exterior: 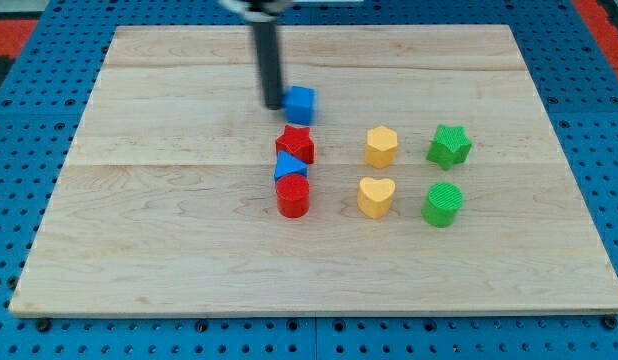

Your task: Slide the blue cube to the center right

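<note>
My tip point(274, 104) sits at the lower end of the straight dark rod, resting on the wooden board point(159, 230) in the upper middle of the view. There is no gripper on this arm, so nothing is clasped or released; the rod simply ends in the bare tip. The tip stands just to the view's left of the blue cube point(301, 103), so close that it appears to touch the cube's left side, though I cannot tell for sure whether there is contact.

The blue cube lies a little above the centre of the board, near the middle of its width, well apart from the board's right edge. Just below it a tight column of three blocks runs toward the view's bottom: a red star point(296, 144) at the top, a blue triangular block point(289, 166) pressed against it in the middle, and a red cylinder point(293, 196) at the bottom, each touching the next.

To the view's right of that column sit two yellow blocks, a yellow hexagonal block point(381, 146) above and a yellow heart point(376, 197) below, apart from each other. Further right are a green star point(449, 146) above and a green cylinder point(443, 204) below it. The board rests on a blue perforated surface point(29, 100)
</note>
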Controlling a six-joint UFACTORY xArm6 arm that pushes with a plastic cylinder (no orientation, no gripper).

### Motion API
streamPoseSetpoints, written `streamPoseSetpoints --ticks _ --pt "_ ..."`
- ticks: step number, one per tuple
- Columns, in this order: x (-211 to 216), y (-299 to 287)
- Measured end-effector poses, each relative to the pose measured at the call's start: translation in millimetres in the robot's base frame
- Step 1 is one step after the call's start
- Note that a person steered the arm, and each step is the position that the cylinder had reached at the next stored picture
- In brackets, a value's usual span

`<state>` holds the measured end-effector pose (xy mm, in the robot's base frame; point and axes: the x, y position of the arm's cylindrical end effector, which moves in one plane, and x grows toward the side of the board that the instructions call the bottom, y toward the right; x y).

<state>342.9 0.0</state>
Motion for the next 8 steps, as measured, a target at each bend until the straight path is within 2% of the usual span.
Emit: streamPoseSetpoints --ticks 2,3,4,5,6,8 --pt "-7.4 156.0" --pt "-0.9 197.9" --pt "1.9 207.8" --pt "-11.2 174.4" --pt "-3.2 155.3" --pt "57.2 203.1"
